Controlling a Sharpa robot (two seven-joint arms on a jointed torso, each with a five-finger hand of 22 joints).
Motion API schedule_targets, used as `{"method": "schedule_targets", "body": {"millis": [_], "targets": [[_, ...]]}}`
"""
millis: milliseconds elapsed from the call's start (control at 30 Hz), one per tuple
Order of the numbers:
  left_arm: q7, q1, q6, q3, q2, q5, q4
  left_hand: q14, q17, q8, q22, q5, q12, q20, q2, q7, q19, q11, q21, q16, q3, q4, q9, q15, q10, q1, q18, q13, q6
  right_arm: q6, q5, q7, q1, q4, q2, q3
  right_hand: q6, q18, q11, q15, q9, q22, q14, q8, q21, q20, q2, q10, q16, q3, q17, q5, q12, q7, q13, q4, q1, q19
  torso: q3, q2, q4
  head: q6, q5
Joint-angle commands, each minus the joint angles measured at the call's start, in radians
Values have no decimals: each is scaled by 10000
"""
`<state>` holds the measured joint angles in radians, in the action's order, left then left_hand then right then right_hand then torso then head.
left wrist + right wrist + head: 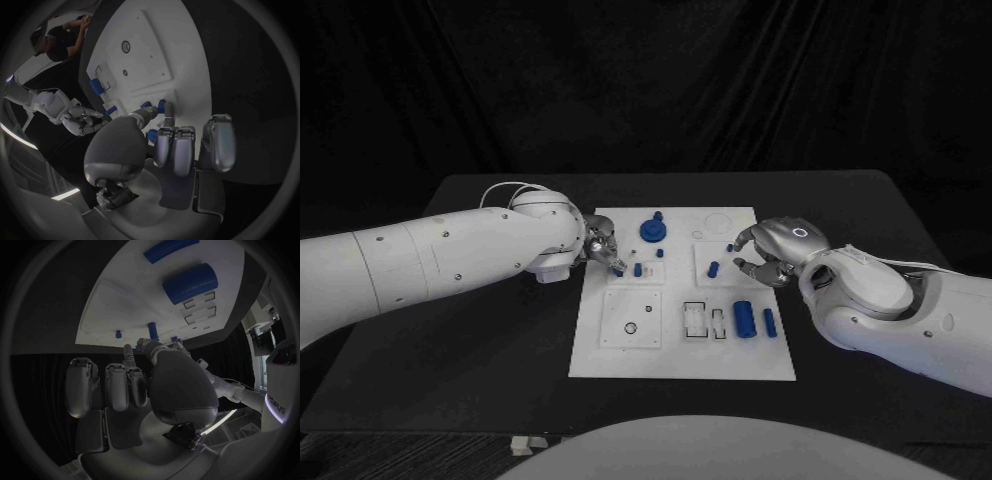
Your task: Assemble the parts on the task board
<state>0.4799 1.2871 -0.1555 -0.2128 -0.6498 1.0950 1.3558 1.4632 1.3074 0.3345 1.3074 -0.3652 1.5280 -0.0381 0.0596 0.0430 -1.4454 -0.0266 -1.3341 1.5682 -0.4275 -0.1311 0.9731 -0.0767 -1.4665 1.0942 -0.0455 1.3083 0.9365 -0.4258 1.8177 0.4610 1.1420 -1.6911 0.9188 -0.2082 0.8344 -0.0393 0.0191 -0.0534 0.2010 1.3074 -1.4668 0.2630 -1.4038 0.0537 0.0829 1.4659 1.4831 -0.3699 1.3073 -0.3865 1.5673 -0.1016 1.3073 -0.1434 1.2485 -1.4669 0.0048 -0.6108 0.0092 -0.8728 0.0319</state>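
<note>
white board: the task board (682, 350) lies flat in the middle of the black table (473, 330), long side running away from me.
left hand: my left hand (600, 245) sits over the board's left edge, fingers curled down, thumb and a fingertip pinching a small blue peg (617, 268) above the board surface.
right hand: my right hand (769, 250) hovers over the board's right edge, fingers curled in a loose claw and apart, holding nothing that i can see.
near the left hand: another short peg (638, 269) stands just beside the pinched one.
upper board: a larger blue knob piece (653, 231) stands near the far end.
right of centre: a blue peg (713, 268) lies near my right fingertips.
lower right: a thick blue cylinder (744, 320) and a thin blue rod (769, 321) lie side by side.
</note>
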Motion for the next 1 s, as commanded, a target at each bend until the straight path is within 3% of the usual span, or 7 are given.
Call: {"method": "schedule_targets", "body": {"millis": [33,67,200,333,700,900,1000], "targets": [[-71,-40,-49,0,29,-28,14,1076,2634,-133,1877,166,-49,-51,-23,70,44,60,50,26,155,-11,-75,77,-611,-101,-112,2091,-42,-45,45,-8,-27,3,3,3,72,-36,-40,-56,-12,2062,-595,-1,32,-34,6,1036,-46,-50,124,-55,16,8,2609,17,-97,-312,0,-4,-4,2,8],[-67,-43,-48,0,29,-28,13,1076,2634,-260,1876,511,-56,-75,-55,100,45,83,56,26,351,-100,-183,103,-602,-178,-113,2083,-15,-38,45,-6,-30,7,3,3,72,-36,-40,-56,-12,2062,-595,-1,32,-34,6,1036,-46,-50,124,-55,16,8,2609,17,-97,-312,0,-4,-4,2,10],[-42,-47,-60,0,29,-28,12,1076,2634,-507,1873,1040,-56,-112,-90,166,51,139,73,26,655,-307,-438,148,-599,-335,-116,2080,-10,-21,45,-2,-36,23,-6,2,72,-36,-40,-56,-12,2062,-595,-1,32,-34,6,1036,-46,-50,124,-55,16,8,2609,17,-97,-312,-1,-2,-4,2,16],[27,-49,-167,0,35,-28,5,1076,2634,-646,1867,1372,-81,-148,-83,215,61,182,94,26,979,-522,-606,185,-572,-519,-120,2050,27,-2,45,0,-42,36,-19,2,75,-37,-41,-54,-28,2060,-593,-2,40,-34,15,1030,-53,-70,106,-64,7,4,2597,34,-108,-311,1,-2,1,2,17],[107,-55,-228,0,33,-27,-26,1076,2634,-867,1847,2776,-127,-250,-256,333,107,297,176,26,2091,-1280,-839,288,-513,-987,-139,1994,-116,38,45,8,-54,53,-27,2,75,-37,-41,-54,-28,2060,-593,-2,40,-34,15,1030,-53,-70,106,-64,7,4,2597,34,-108,-311,0,-3,-4,2,25],[104,-57,-187,0,27,-27,-40,1076,2634,-866,1845,2806,-119,-266,-333,344,112,312,184,26,2448,-1549,-856,302,-516,-1152,-142,2001,-126,51,2,3,-59,58,-29,2,75,-37,-41,-54,-28,2060,-593,-2,40,-34,15,1030,-53,-70,106,-64,7,4,2597,34,-108,-311,0,1,-3,2,27],[86,-58,-135,0,23,-27,-39,1076,2634,-625,1855,2686,-92,-258,-530,303,95,283,150,26,2740,-1592,-698,285,-538,-1331,-137,2028,-56,58,-24,-2,-62,67,-39,2,75,-37,-41,-54,-28,2060,-593,-2,40,-34,15,1030,-53,-70,106,-64,7,4,2597,34,-108,-311,2,4,-2,2,34]]}}
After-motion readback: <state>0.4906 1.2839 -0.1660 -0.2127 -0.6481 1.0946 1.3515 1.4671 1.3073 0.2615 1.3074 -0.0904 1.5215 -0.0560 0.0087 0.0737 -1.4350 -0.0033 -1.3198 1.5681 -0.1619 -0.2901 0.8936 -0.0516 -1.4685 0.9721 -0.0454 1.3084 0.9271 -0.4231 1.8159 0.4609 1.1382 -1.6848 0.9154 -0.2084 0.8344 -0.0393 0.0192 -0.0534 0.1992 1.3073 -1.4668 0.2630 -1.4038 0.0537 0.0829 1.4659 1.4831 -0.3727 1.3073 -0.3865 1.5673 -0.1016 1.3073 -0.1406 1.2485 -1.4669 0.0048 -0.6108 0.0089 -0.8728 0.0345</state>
